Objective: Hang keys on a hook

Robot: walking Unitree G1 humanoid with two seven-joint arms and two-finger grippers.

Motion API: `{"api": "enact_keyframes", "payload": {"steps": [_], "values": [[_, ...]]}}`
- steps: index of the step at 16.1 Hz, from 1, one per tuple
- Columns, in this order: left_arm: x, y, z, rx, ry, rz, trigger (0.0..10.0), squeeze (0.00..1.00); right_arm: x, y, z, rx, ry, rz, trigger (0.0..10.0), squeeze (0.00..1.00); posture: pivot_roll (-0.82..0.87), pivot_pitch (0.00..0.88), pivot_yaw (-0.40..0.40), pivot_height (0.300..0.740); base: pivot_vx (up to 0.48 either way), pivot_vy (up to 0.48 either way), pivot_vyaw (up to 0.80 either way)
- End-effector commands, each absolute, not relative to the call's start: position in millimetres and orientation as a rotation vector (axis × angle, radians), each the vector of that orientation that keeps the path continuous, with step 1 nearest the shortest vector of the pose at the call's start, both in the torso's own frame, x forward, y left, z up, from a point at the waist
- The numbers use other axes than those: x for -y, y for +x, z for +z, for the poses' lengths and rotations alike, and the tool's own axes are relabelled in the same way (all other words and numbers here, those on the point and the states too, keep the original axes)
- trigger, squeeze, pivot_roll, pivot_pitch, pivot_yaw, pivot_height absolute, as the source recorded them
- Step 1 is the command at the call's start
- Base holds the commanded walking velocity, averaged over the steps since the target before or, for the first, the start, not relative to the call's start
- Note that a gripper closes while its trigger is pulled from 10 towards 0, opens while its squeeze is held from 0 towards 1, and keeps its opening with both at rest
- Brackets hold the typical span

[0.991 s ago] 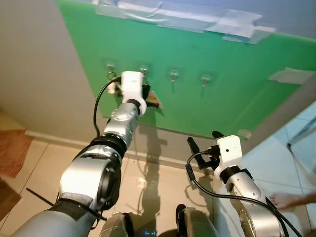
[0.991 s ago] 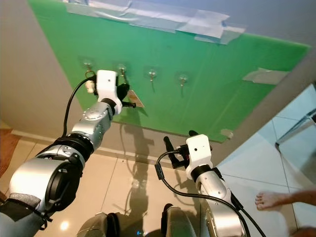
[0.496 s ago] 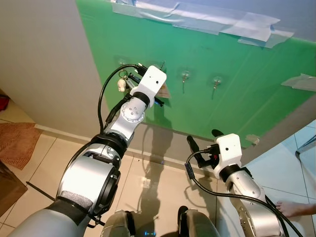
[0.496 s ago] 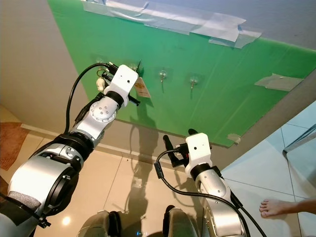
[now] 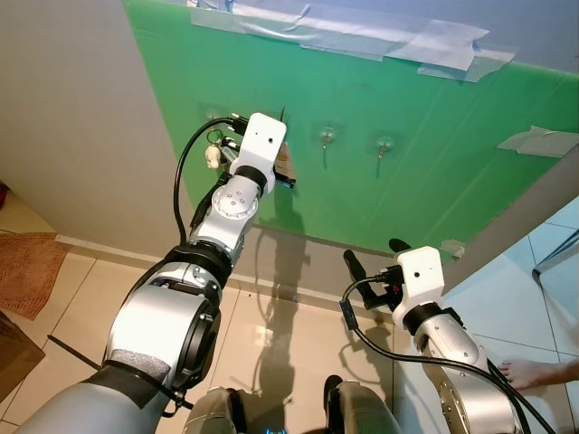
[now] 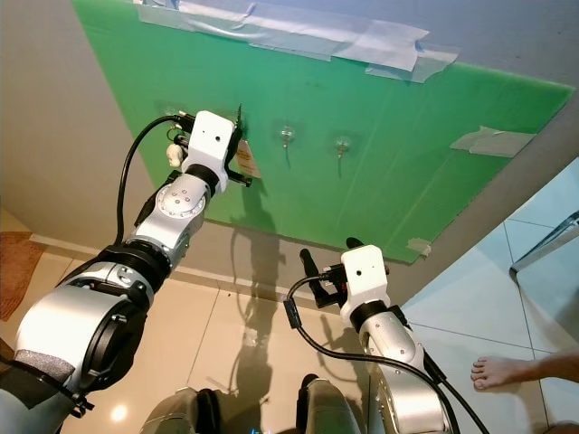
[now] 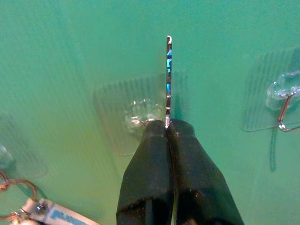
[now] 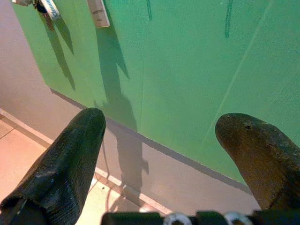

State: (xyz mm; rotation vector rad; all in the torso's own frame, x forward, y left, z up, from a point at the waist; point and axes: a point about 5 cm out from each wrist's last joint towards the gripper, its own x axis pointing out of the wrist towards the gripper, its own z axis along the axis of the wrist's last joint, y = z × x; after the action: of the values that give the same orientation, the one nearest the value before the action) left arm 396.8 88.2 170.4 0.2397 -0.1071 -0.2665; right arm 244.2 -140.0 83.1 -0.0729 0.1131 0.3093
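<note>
The key ring (image 7: 168,79) is a thin metal loop seen edge-on, standing upright against the green board. Its lower end is pinched between two closed black fingertips (image 7: 154,140). The ring sits directly in front of a clear adhesive hook (image 7: 140,115), the second in a row of four on the board. A pale tag (image 5: 284,163) hangs below the ring, clear of the board. The next hook (image 7: 283,101) along the row is bare. A second set of keys (image 5: 213,154) with a white fob hangs on the first hook.

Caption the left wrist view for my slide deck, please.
Left gripper pinches a key ring edge-on before a clear adhesive hook on the green board.
</note>
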Motion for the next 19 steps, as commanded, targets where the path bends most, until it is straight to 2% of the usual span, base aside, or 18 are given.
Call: {"api": "enact_keyframes", "payload": {"steps": [1, 3, 6, 7, 12, 18, 19], "values": [[-91.3, 399.8, 173.0, 0.078, 0.183, -0.247, 0.0, 0.0, 140.5, 241.6, 80.2, -0.129, -0.079, 0.314, 10.0, 0.0, -0.24, 0.142, 0.002, 0.71, 0.0, 0.0, 0.0], [-90.1, 399.5, 169.7, 0.046, 0.123, -0.256, 0.0, 0.0, 140.2, 241.4, 80.3, -0.129, -0.079, 0.313, 10.0, 0.0, -0.24, 0.145, 0.003, 0.71, 0.0, 0.0, 0.0], [-73.3, 394.8, 168.8, 0.086, 0.232, -0.341, 0.0, 0.0, 138.6, 242.9, 80.5, -0.13, -0.078, 0.311, 10.0, 0.0, -0.24, 0.145, 0.003, 0.71, 0.0, 0.0, 0.0], [-68.5, 394.0, 167.0, 0.069, 0.217, -0.355, 0.0, 0.0, 137.8, 243.5, 80.6, -0.13, -0.078, 0.312, 10.0, 0.0, -0.24, 0.145, 0.003, 0.71, 0.0, 0.0, 0.0], [-70.8, 395.1, 168.1, 0.065, 0.23, -0.351, 0.0, 0.0, 136.6, 244.1, 81.5, -0.129, -0.076, 0.31, 10.0, 0.0, -0.24, 0.149, 0.007, 0.71, 0.0, 0.0, 0.0], [-71.2, 393.3, 159.8, 0.018, 0.184, -0.355, 0.0, 0.0, 137.1, 242.6, 81.9, -0.128, -0.075, 0.313, 10.0, 0.0, -0.24, 0.153, 0.005, 0.71, 0.0, 0.0, 0.0], [-73.6, 394.1, 158.6, -0.006, 0.137, -0.344, 0.0, 0.0, 137.8, 241.7, 81.8, -0.128, -0.076, 0.313, 10.0, 0.0, -0.24, 0.153, 0.005, 0.71, 0.0, 0.0, 0.0]]}}
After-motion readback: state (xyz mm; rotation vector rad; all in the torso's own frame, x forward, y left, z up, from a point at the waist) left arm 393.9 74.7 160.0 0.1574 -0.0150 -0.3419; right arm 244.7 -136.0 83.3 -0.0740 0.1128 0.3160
